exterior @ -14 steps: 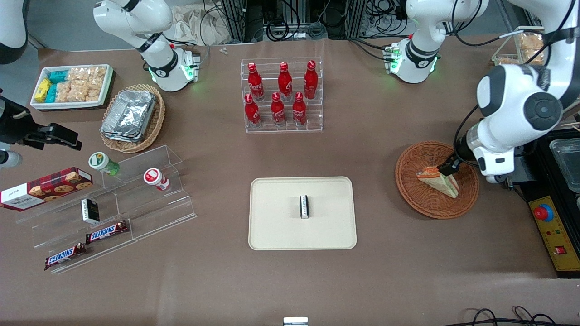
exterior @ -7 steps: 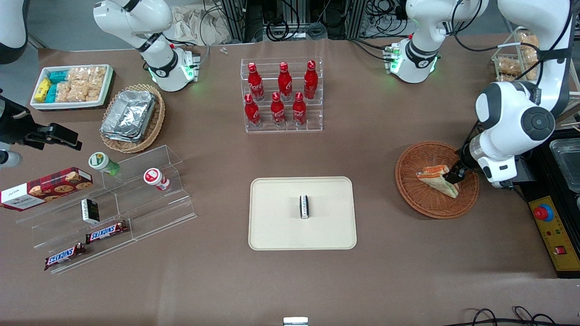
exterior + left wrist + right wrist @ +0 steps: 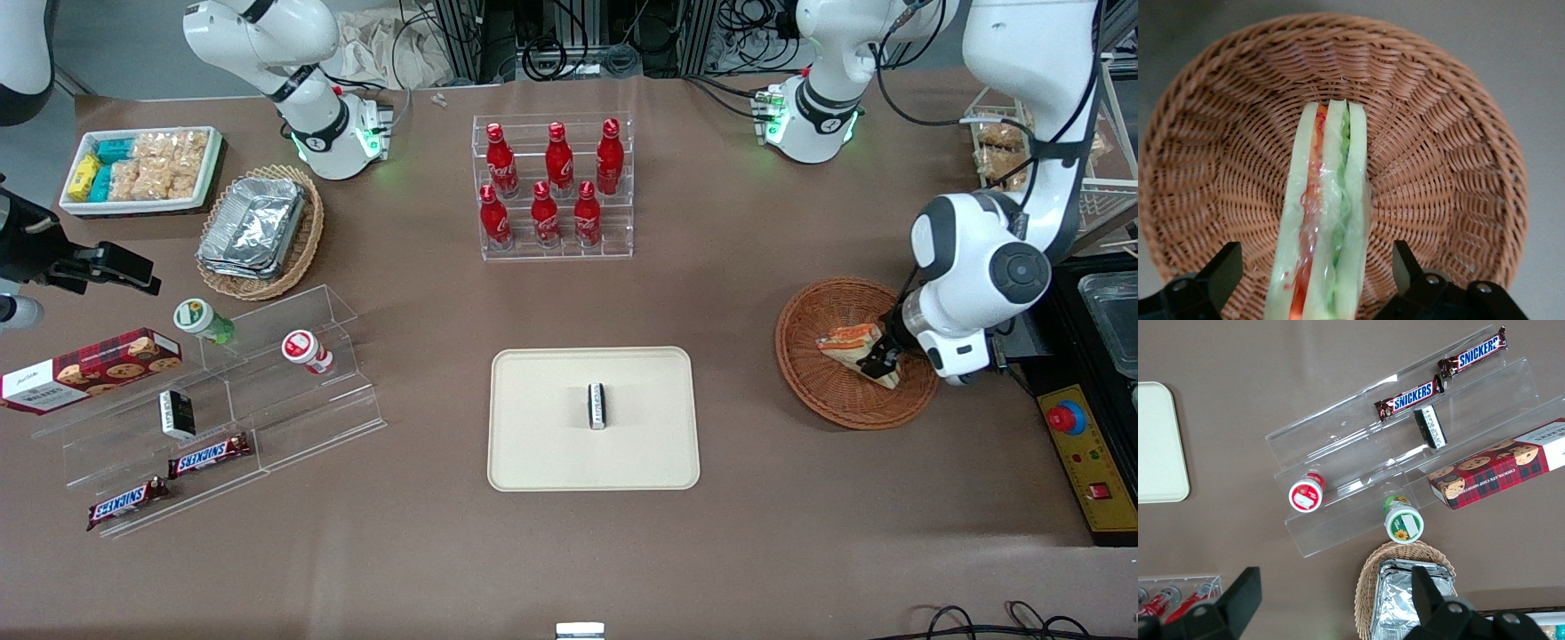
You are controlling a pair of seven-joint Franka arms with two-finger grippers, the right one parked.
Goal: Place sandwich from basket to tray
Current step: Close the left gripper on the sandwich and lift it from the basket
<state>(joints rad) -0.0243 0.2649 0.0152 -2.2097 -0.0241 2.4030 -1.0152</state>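
At centre right of the front view, the gripper (image 3: pixel 882 360) is coming down above the basket (image 3: pixel 822 391), fingers (image 3: pixel 1221 270) spread apart on either side of the sandwich (image 3: pixel 1325 220) (standing on edge); the tray (image 3: pixel 542 449) sits lower centre.

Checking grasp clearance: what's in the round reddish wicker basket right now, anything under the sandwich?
Only the sandwich lies in the basket, standing on edge. The pincer is open, one finger on each side of it. Bare weave shows around it; whatever is directly under the sandwich is covered.
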